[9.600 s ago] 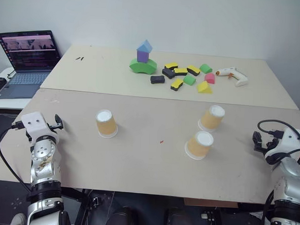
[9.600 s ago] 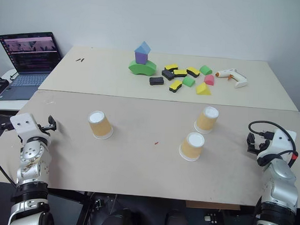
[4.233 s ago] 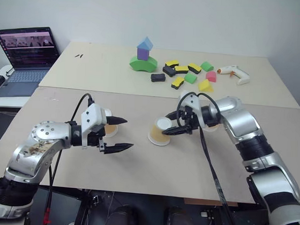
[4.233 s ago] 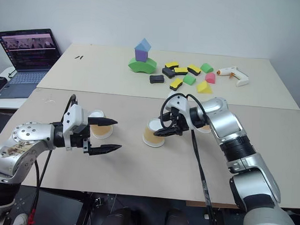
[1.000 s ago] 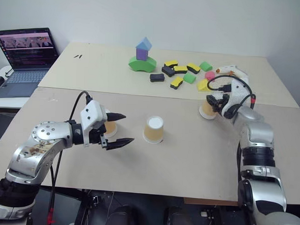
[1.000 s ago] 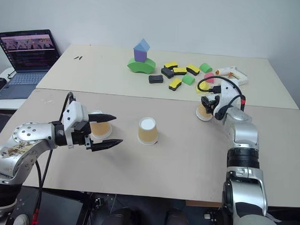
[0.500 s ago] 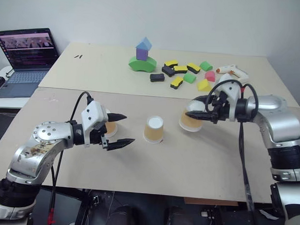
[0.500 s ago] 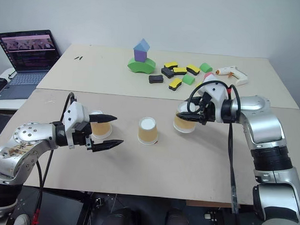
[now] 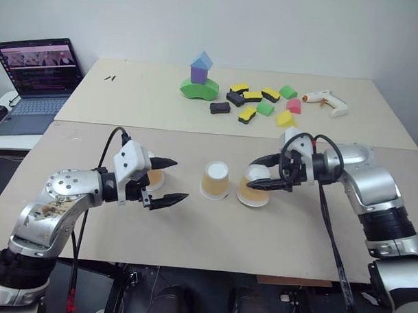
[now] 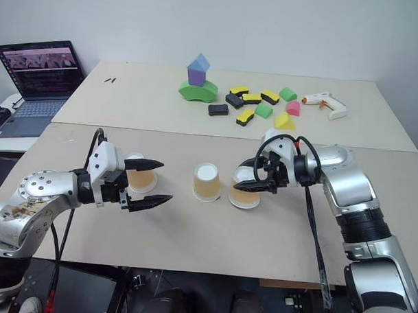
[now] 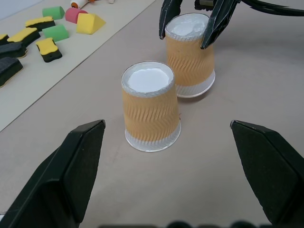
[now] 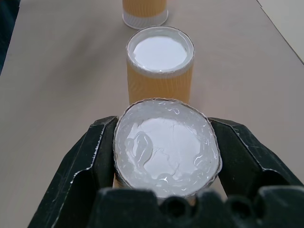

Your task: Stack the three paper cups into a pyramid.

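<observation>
- Head views: three tan-orange ribbed paper cups, all upside down with white bases up, stand on the near beige tabletop (image 9: 193, 224).
- The middle tan-orange paper cup (image 9: 215, 180) stands about midway along the near table, free of both grippers.
- The right-hand tan-orange paper cup (image 9: 253, 186) stands just beside it toward the table's right edge; whether the two rims touch cannot be told. The right gripper (image 9: 258, 173) is clamped on this cup near its top, one black finger on each side.
- The left-hand tan-orange paper cup (image 10: 141, 177) stands toward the table's left edge, partly hidden by the left gripper (image 9: 168, 180), whose two black fingers are spread wide apart, with nothing between them.
- No cup rests on another.
- On the far table: a tower of a blue roof block on a purple cube on a green arch (image 9: 200, 79), scattered black, yellow, green and pink foam blocks (image 9: 259, 106), and a white glue gun (image 9: 324, 103) toward the far right corner. An open laptop (image 9: 34, 78) sits on a side surface past the left edge.
- Left wrist view: black fingertips (image 11: 71, 171) stand far apart. The middle cup (image 11: 151, 107) stands ahead between them, untouched; behind it the right-hand cup (image 11: 189, 56) is pinched by the right gripper (image 11: 190, 26). Foam blocks (image 11: 45, 35) lie on the far table.
- Right wrist view: black fingers (image 12: 83, 161) press both sides of the held cup (image 12: 166, 147), its white base still nearly round. The middle cup (image 12: 160, 66) stands just beyond, and the left-hand cup (image 12: 145, 10) farther on.
</observation>
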You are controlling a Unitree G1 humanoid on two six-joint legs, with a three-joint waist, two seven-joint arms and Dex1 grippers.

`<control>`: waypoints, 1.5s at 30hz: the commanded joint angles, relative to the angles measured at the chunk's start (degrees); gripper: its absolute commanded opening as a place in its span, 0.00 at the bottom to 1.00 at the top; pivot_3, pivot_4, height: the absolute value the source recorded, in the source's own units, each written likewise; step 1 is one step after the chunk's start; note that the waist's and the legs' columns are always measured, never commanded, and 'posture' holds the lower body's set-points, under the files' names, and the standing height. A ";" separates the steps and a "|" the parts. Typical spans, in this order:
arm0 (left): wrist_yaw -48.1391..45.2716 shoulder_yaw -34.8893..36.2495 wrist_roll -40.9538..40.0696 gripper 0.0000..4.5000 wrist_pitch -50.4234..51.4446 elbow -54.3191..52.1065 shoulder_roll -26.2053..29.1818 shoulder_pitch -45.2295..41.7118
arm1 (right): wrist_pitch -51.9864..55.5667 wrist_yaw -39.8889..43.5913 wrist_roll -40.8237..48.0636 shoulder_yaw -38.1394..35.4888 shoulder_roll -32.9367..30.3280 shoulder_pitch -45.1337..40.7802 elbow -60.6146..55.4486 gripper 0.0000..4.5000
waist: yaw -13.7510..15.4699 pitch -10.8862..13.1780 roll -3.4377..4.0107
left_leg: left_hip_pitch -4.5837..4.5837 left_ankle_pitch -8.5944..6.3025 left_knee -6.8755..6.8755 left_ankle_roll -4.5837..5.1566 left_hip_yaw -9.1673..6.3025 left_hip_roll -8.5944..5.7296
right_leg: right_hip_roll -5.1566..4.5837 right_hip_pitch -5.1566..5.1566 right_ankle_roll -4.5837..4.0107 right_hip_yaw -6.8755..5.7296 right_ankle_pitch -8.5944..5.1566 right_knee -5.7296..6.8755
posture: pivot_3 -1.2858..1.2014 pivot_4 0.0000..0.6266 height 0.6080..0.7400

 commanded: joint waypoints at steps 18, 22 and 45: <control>0.58 1.16 -0.19 1.00 -0.13 -1.34 0.33 -1.28 | -2.40 -3.73 -2.71 -0.67 4.51 -2.57 1.78 0.94 | 0.03 0.00 0.00 | 0.00 0.00 0.01 0.00 0.00 -0.01 | 0.03 0.00 0.00 -0.03 0.00 0.15 | 0.52 0.24 1.00; 0.68 1.13 -0.19 1.00 -0.14 -1.26 0.23 -1.36 | -1.92 -4.04 -2.32 -1.00 4.69 -2.68 0.99 0.99 | 0.03 0.00 0.00 | 0.00 0.00 0.01 0.00 0.00 -0.01 | 0.03 0.00 0.00 -0.03 0.00 0.15 | 0.52 0.24 1.00; 36.57 5.25 5.47 1.00 6.64 -17.00 -19.42 4.83 | 15.17 -7.88 12.36 -10.48 -4.47 -1.25 -19.69 0.99 | 0.55 -0.05 -0.29 | 0.00 -0.04 0.01 0.06 -0.14 -0.02 | -0.26 0.09 0.02 0.03 0.02 0.12 | 0.52 0.24 1.00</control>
